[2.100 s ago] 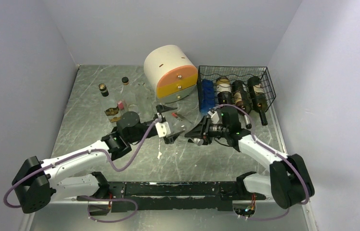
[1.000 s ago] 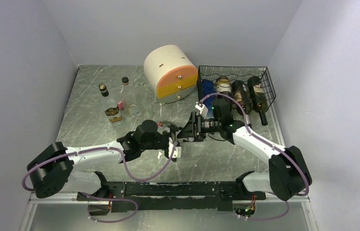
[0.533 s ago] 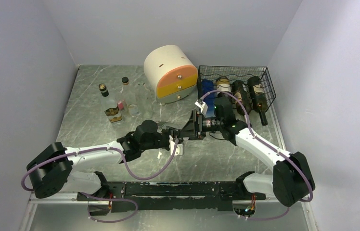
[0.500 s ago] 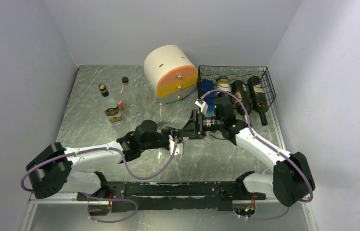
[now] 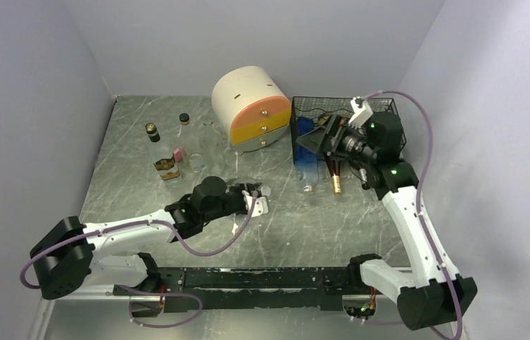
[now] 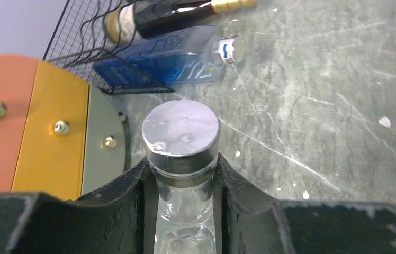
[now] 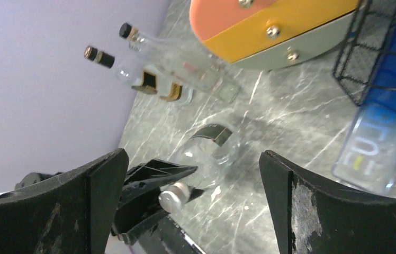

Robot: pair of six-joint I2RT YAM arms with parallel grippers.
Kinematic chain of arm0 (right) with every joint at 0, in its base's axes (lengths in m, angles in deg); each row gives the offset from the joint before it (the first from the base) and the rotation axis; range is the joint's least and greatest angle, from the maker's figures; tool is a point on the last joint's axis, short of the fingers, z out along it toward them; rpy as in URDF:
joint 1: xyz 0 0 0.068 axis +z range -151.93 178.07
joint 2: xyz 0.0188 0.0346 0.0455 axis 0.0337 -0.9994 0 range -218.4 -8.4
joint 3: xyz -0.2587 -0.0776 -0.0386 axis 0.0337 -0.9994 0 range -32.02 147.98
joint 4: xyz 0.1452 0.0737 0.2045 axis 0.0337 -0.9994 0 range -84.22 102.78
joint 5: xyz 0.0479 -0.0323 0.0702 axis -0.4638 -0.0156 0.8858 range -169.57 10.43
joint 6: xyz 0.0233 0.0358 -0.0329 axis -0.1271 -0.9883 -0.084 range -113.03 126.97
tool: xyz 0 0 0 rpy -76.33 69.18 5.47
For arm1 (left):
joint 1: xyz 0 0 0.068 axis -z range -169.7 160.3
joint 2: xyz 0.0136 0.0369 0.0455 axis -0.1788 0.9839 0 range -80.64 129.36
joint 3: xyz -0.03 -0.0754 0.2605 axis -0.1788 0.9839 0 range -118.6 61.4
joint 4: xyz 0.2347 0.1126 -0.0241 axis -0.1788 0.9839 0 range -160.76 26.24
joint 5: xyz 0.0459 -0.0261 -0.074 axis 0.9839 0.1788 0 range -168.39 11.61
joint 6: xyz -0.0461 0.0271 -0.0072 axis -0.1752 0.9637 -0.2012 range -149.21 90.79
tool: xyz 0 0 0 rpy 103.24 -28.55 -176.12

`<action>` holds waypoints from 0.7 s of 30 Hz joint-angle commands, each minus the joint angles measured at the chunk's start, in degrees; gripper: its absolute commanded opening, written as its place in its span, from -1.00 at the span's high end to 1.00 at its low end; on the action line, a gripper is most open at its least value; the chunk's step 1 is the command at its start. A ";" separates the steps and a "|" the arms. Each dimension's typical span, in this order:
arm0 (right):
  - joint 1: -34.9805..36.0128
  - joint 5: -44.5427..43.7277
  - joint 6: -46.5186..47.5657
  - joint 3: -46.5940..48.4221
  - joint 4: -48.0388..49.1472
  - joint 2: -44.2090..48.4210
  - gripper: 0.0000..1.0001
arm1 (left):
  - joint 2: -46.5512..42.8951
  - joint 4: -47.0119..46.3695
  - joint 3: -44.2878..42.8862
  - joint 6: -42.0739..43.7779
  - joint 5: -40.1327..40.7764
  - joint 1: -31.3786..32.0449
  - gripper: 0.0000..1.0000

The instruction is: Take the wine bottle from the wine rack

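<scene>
Left fingers are pinching a silver-capped clear bottle by the neck at 6 o'clock of the drawer unit, while right fingers are hanging spread wide before the wine rack at the bench's 1 o'clock corner, a dark wine bottle jutting from it.

even diffuse light, soft shadows, sharp focus

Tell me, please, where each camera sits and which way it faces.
Top external: above, behind the bases, looking down; both arms show.
Left wrist: on the left gripper, facing the wine rack; fingers shut on a clear bottle.
Right wrist: on the open right gripper, facing the left gripper; both fingers show.
Shared: both wrist views show the blue bottle.
</scene>
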State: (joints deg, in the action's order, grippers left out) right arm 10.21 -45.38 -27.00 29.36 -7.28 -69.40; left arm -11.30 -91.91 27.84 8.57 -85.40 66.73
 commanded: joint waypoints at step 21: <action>-3.09 2.52 -2.03 -4.26 5.69 -6.84 -0.99 | -8.78 -16.27 -2.99 -28.68 42.36 -14.31 0.86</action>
State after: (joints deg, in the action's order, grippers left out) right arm 7.30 -43.74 -28.84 24.01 -4.11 -75.28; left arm -19.27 -95.91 27.42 -18.36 -48.28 54.75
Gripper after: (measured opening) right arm 0.997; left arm 0.390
